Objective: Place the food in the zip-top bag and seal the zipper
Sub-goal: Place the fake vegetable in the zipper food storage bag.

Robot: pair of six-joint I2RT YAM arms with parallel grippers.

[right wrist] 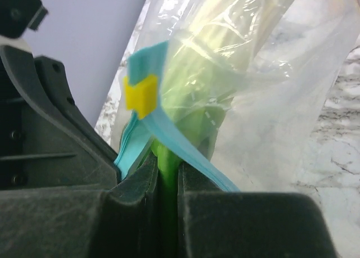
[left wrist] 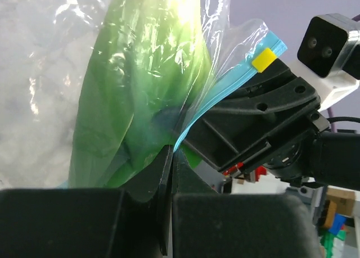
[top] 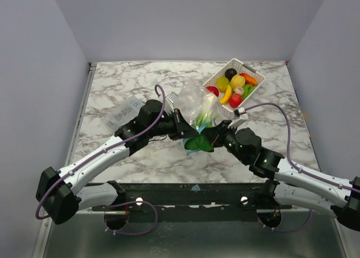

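— So, nearest us, the claws?
— The left claw (left wrist: 170,157) is pinched tight on the zipper (left wrist: 225,92). The right claw (right wrist: 167,169) stands narrow, gripping only green leaf.
— And the bag?
— The zip-top bag (top: 194,100) lies mid-table (top: 129,84), a leafy green vegetable (top: 205,114) inside. Farther back, other food (top: 237,81) fills the white basket (top: 234,60).

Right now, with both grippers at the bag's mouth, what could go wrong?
The green vegetable, pinched in the right gripper, crosses the zipper; closing it may jam on the leaf. The left gripper pinches only an edge of the zip-top bag, so a tug could slip it free. Other food lies in the basket; sealing now would leave it out.
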